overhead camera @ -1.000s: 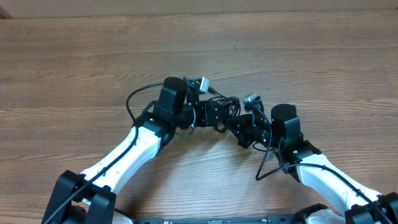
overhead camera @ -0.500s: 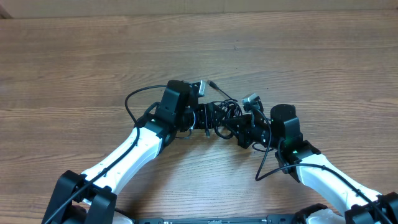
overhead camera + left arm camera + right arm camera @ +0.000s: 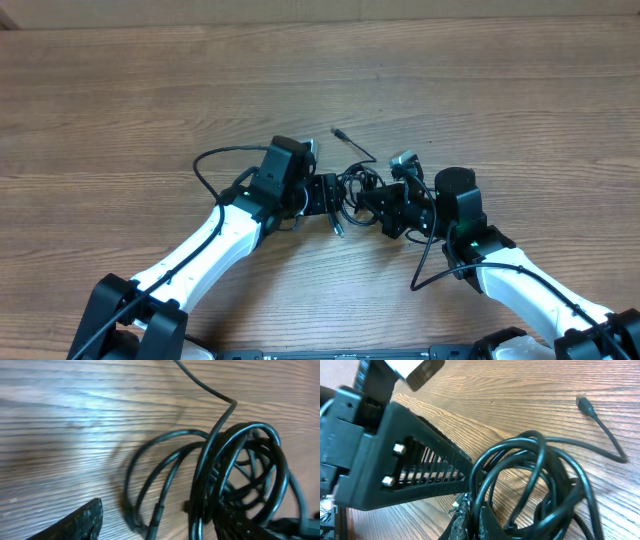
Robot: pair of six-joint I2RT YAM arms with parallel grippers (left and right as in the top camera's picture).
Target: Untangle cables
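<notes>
Where the cables (image 3: 358, 183) bunch into 1 glossy black knot above the table (image 3: 150, 100), I cannot count separate cords; 1 plug end (image 3: 338, 131) trails off alone. My right gripper (image 3: 385, 205) is clamped tight on the knot; my left gripper (image 3: 337, 203) stands spread wide beside it, gripping nothing.

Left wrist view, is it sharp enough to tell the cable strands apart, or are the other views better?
Left wrist view: cables sharp, strands distinct, mild sheen on the table, no washout. Right wrist view: cables slightly soft, nearest parts blurred. Overhead view: even light, but cables too small to trace.
</notes>
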